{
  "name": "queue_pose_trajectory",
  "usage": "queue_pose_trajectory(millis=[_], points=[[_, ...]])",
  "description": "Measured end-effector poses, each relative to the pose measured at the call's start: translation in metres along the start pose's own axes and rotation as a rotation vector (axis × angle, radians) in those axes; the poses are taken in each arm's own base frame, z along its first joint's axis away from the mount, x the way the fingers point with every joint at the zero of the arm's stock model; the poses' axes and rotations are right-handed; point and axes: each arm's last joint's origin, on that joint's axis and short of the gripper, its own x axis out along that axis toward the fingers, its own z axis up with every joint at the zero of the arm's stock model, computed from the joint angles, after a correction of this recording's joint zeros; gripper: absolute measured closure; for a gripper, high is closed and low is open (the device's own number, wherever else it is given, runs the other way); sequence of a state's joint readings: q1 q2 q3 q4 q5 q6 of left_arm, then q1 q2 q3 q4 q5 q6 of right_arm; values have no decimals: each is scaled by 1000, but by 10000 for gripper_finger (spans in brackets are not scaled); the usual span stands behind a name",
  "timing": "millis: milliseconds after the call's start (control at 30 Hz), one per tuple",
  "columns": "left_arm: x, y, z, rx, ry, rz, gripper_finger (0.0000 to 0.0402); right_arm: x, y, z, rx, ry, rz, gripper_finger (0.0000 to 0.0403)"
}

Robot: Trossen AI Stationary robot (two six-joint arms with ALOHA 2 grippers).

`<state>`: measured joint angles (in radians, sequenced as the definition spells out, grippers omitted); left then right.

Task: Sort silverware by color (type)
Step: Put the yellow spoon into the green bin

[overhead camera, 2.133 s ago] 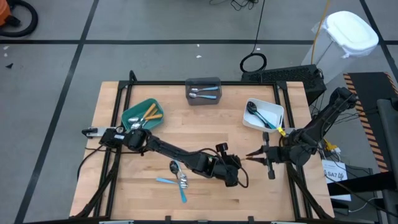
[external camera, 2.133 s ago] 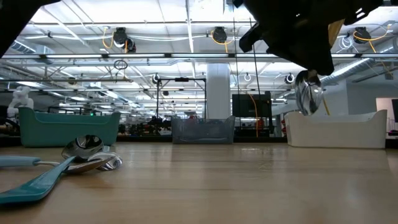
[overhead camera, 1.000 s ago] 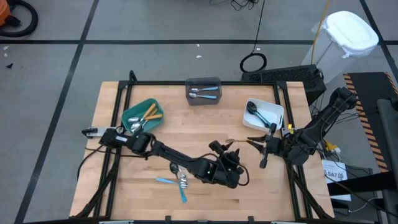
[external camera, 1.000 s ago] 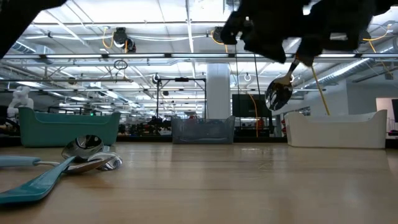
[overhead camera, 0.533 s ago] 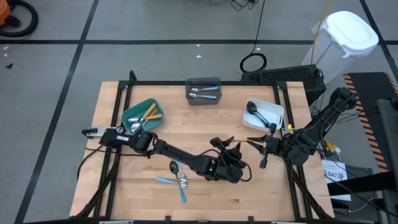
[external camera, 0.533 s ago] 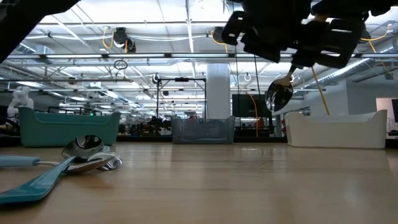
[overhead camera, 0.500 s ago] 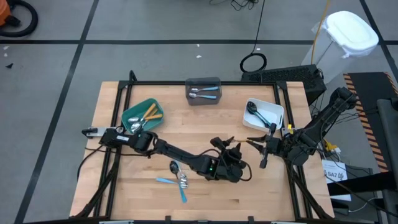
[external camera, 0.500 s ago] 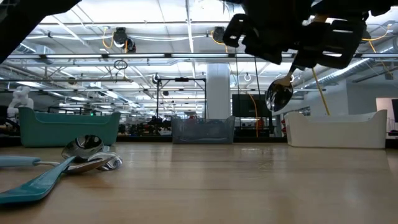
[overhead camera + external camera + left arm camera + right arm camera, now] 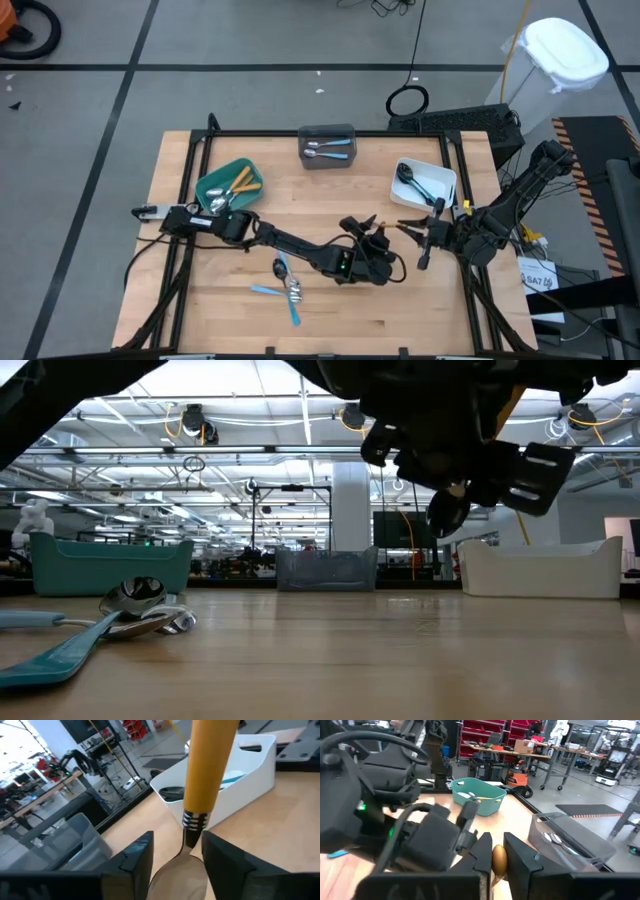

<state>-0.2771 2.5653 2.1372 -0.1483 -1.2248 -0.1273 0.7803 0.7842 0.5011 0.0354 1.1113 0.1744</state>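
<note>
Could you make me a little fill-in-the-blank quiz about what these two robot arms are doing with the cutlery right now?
1. The spoon held between the two arms has an ____ handle.
2. The right gripper holds that spoon by its ____.
3. The bin with orange-handled pieces is ____ in colour.
4. The left gripper has its fingers either side of the spoon's ____.

Missing words: orange; handle; teal; neck

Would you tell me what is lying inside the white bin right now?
Inside the white bin lie a black-headed spoon and a blue-handled piece. The blue-handled piece's head and the bin's floor beneath both cannot be seen.
</note>
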Motion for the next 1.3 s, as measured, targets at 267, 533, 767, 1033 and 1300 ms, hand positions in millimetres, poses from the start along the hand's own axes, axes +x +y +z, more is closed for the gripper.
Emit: queue_pose_trajectory(millis=[267,533,767,1033,1300], points=[[0,0,6,-1,-27,1,286,0,0,0,-4,-1,-21,379],[12,3,9,-40,-26,-27,289,1,0,-1,-5,0,-22,379],[10,3,10,-41,-31,-27,317,1,-1,-1,-16,-1,-44,379],[9,2,9,0,-30,-35,379,1,-1,-1,-17,1,-46,377],[3,0,10,6,-37,-43,393,1,-1,-2,-26,3,-50,318]])
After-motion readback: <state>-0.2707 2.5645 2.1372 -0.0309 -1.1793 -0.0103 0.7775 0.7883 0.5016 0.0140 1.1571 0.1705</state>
